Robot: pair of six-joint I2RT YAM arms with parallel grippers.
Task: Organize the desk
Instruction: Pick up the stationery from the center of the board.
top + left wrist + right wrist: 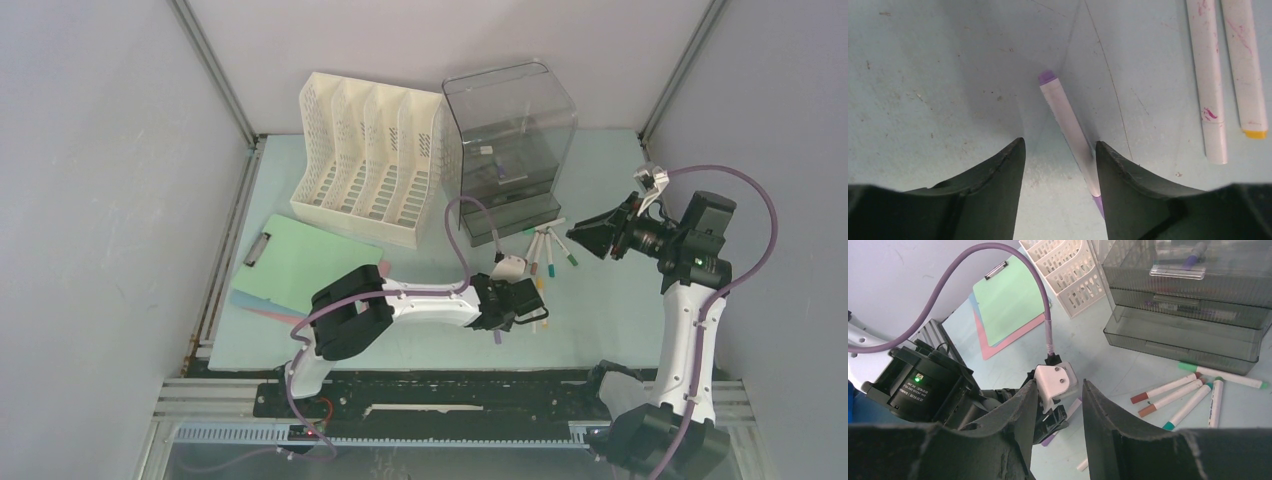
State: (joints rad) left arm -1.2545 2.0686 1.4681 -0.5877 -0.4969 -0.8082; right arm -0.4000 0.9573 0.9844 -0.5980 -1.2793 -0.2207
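Observation:
The desk [420, 345] is a pale mint-green top. My left gripper [520, 308] is lowered onto it, jaws astride a white marker with purple ends [1068, 125]. In the left wrist view the gripper [1059, 142] stands open. The marker lies against the right finger [1128, 185], with a gap to the left one. My right gripper [590, 238] hangs in the air at the right, pointing toward the left arm. It is open [1058, 381] with nothing between its fingers. The purple marker [1074, 406] shows under the left gripper.
Several loose markers [550, 250] [1188, 390] lie fanned in front of a smoky grey drawer unit [510, 150] [1193, 305]. A white file rack [365, 155] stands beside it. A green clipboard [305, 260] lies on pink and blue sheets at left. Two more markers [1210, 85] lie right of the left gripper.

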